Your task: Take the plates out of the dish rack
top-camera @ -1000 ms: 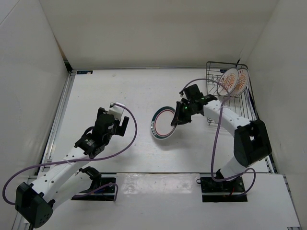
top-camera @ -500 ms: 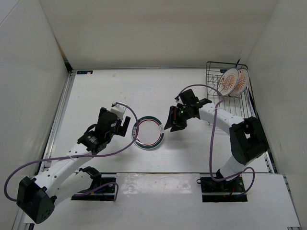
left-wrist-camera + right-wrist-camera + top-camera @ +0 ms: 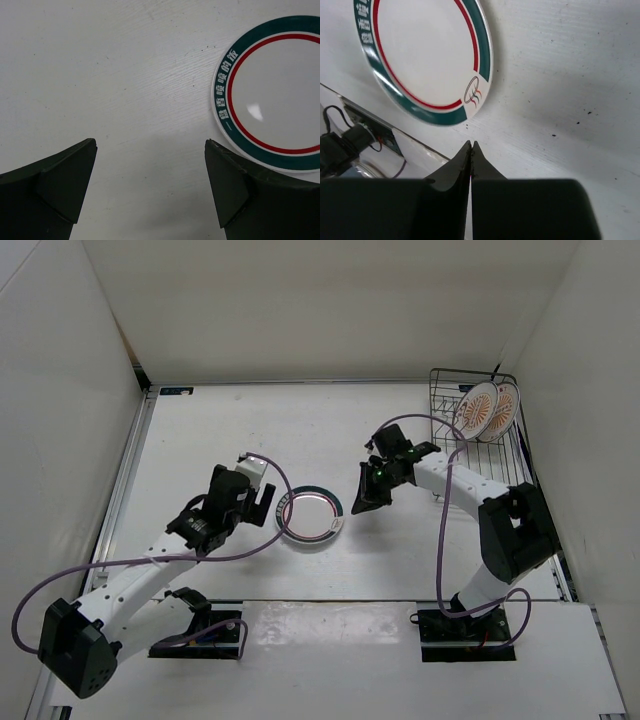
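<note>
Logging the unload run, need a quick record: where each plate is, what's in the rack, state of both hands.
green-ringed plate: flat on table, outside rack, nothing touching it
orange sunburst plates: two, upright in dish rack
left hand: open, empty, beside green-ringed plate
right hand: shut, empty, just off that plate's rim
plates left to unload: two

Bright, even, diffuse light from above; white walls [image 3: 320, 310] bounce it. Shadows on table [image 3: 250, 430] soft, faint. Small glare spot on ringed plate [image 3: 280, 90], left wrist view, 3 o'clock. At 6 o'clock, right gripper [image 3: 471, 146] dark, out of focus.
</note>
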